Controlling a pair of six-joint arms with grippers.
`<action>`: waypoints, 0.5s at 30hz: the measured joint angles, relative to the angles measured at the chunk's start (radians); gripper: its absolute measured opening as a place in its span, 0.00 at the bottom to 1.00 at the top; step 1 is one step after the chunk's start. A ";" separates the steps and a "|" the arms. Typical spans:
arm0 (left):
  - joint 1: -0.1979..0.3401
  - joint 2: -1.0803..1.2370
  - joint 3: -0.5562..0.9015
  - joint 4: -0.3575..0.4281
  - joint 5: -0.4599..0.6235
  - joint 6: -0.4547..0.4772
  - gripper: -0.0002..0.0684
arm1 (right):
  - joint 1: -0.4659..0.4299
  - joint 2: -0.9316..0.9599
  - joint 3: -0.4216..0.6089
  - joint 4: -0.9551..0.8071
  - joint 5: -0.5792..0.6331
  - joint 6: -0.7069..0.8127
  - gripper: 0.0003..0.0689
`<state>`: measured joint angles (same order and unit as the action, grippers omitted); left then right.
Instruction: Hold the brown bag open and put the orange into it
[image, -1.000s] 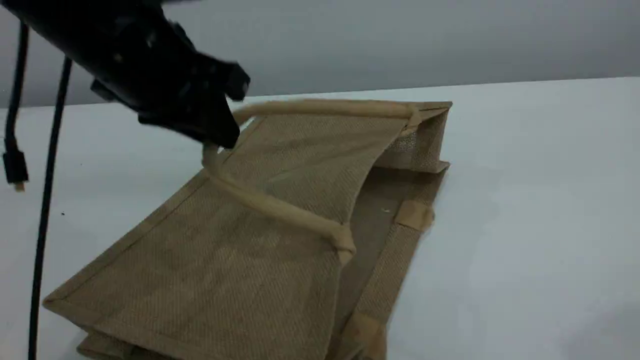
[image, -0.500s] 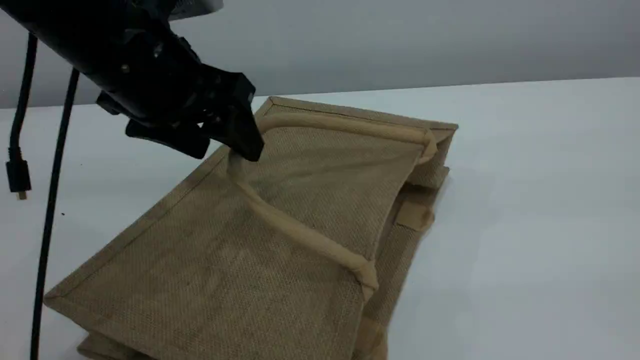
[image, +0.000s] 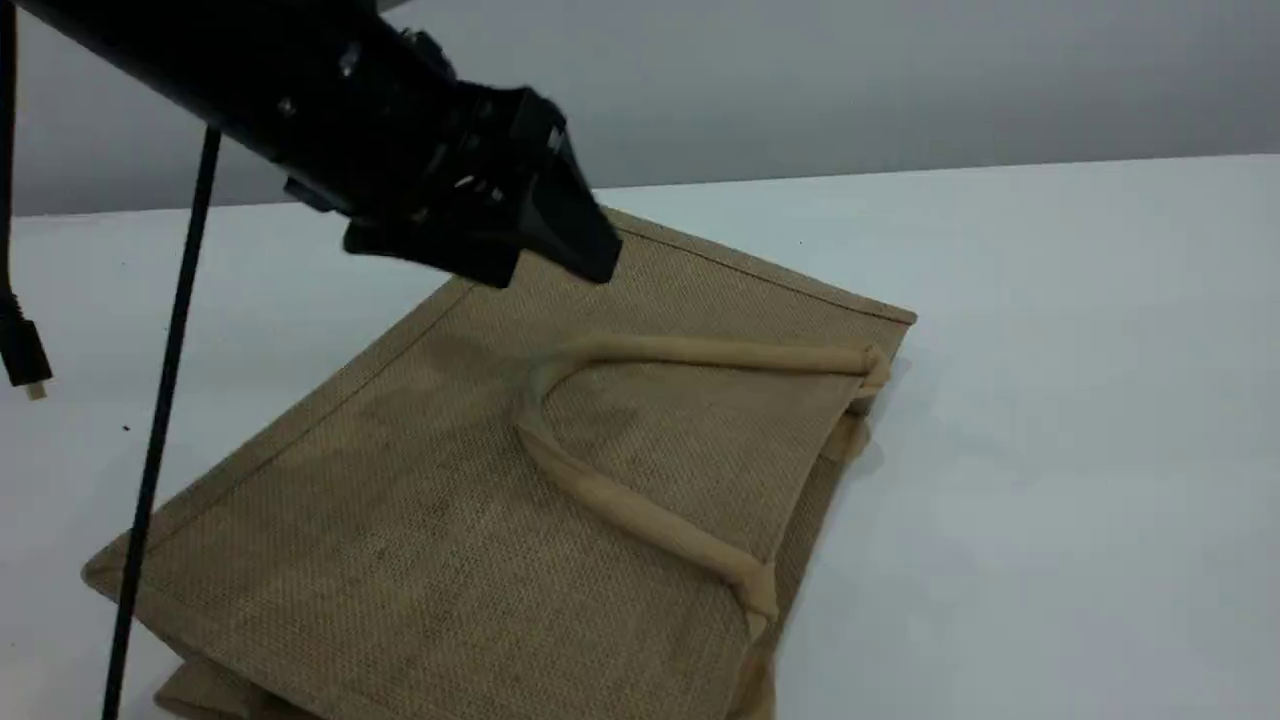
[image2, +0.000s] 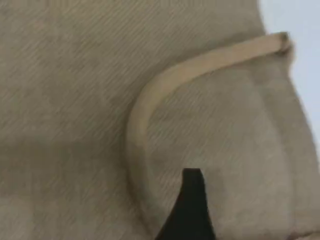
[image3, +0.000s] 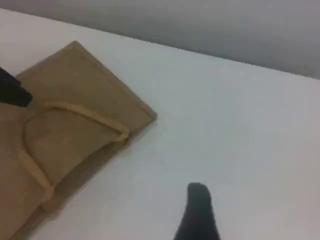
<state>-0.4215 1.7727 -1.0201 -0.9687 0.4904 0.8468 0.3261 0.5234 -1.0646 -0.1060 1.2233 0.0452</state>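
The brown bag (image: 450, 520) lies flat on the white table, its mouth toward the right and closed. Its upper beige loop handle (image: 640, 515) rests slack on the top panel. My left gripper (image: 550, 268) hovers above the bag's far edge, open, with nothing between its fingers. In the left wrist view one fingertip (image2: 192, 200) hangs just over the cloth inside the handle's curve (image2: 145, 100). My right gripper (image3: 197, 202) shows only as one dark fingertip over bare table, right of the bag (image3: 75, 85), and holds nothing. The orange is out of view.
A black cable (image: 160, 400) hangs down at the left over the bag's near corner, and a second one ends in a plug (image: 20, 350) at the far left. White table (image: 1050, 400) stretches to the right of the bag.
My left gripper let go of the handle and moved to the right. The handle dropped onto the bag, and the raised top panel sank flat, closing the mouth.
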 joint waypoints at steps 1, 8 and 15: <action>0.000 -0.002 0.000 -0.026 0.010 0.030 0.83 | 0.000 0.000 0.001 0.000 0.000 0.000 0.69; 0.000 -0.100 0.000 0.006 0.109 0.058 0.83 | 0.000 -0.054 0.001 0.000 -0.002 0.007 0.69; 0.000 -0.298 0.000 0.087 0.198 0.029 0.83 | 0.000 -0.172 0.069 0.050 -0.003 -0.004 0.69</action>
<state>-0.4215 1.4744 -1.0201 -0.8817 0.6883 0.8758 0.3261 0.3511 -0.9955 -0.0559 1.2203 0.0414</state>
